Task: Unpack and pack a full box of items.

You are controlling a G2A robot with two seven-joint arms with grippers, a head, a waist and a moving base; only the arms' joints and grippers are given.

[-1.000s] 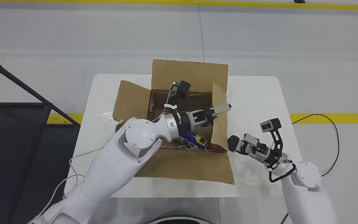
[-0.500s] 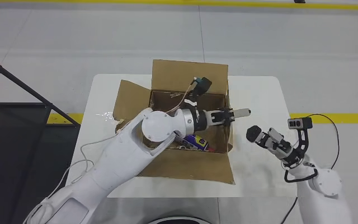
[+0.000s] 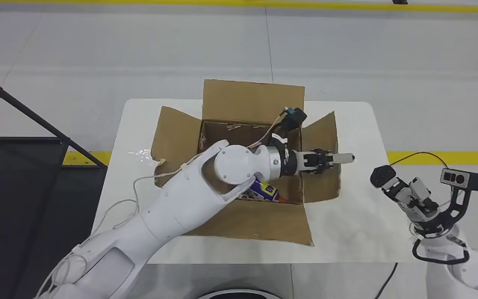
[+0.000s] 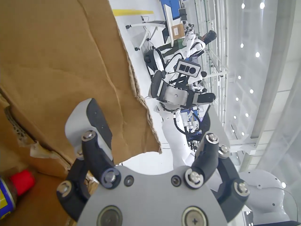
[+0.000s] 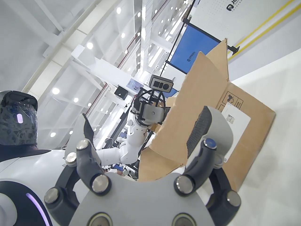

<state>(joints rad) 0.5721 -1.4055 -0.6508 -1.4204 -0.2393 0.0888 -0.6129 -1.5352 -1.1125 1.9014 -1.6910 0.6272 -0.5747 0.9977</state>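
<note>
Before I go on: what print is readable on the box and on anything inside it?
White label on the box outer wall: small codes and lines of print, too small to read.
Black handling marks on the cardboard next to that label: symbols, no readable words.
Spray can with a red cap inside the box: blue and yellow label, cut off at the frame edge, unreadable.
So there is nothing to quote.

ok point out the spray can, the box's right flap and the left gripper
spray can [image 3: 261, 189], top view, blue and yellow body
right flap [image 3: 323, 134], top view, bare cardboard, far half
left gripper [image 3: 343, 158], top view, between its fingertips
</note>
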